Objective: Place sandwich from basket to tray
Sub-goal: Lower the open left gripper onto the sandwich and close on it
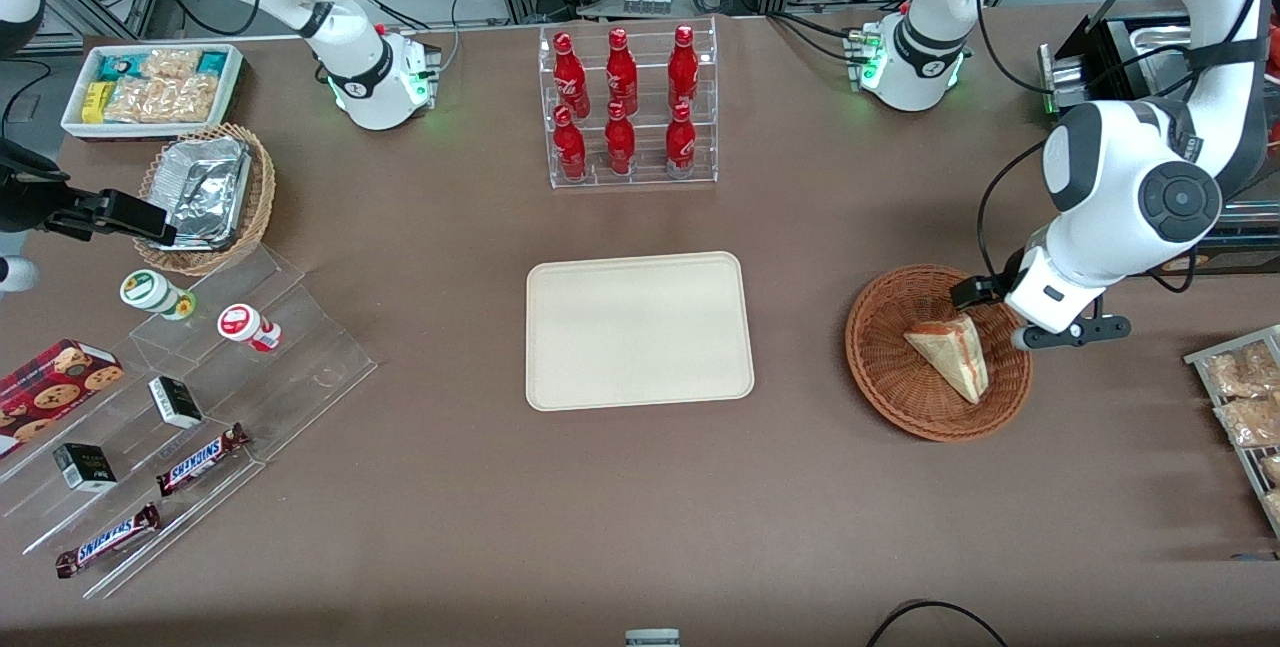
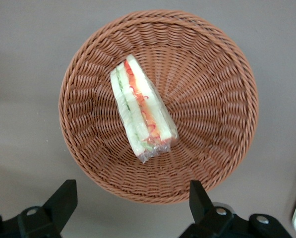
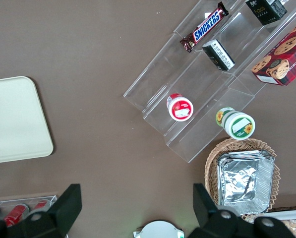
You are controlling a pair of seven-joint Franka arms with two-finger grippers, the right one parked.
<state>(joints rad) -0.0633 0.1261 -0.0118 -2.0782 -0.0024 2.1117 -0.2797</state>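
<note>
The sandwich [image 1: 950,352] [image 2: 142,106], a wrapped wedge of pale bread with red-orange and green filling, lies in the round reddish-brown wicker basket [image 1: 880,367] [image 2: 222,74]. My gripper [image 1: 1010,312] [image 2: 130,198] hovers above the basket's rim, at the edge farther from the front camera. It is open wide with nothing between its fingers [image 2: 63,198], and it is not touching the sandwich. The cream rectangular tray [image 1: 638,329] [image 3: 14,119] lies flat at mid-table, toward the parked arm's end from the basket, with nothing on it.
A clear rack of red bottles [image 1: 628,107] stands farther from the front camera than the tray. A wire rack of snack packets [image 1: 1245,397] sits at the working arm's end. A clear stepped shelf [image 1: 200,397], tan basket with foil container [image 1: 205,192] and white bin [image 1: 155,87] are at the parked arm's end.
</note>
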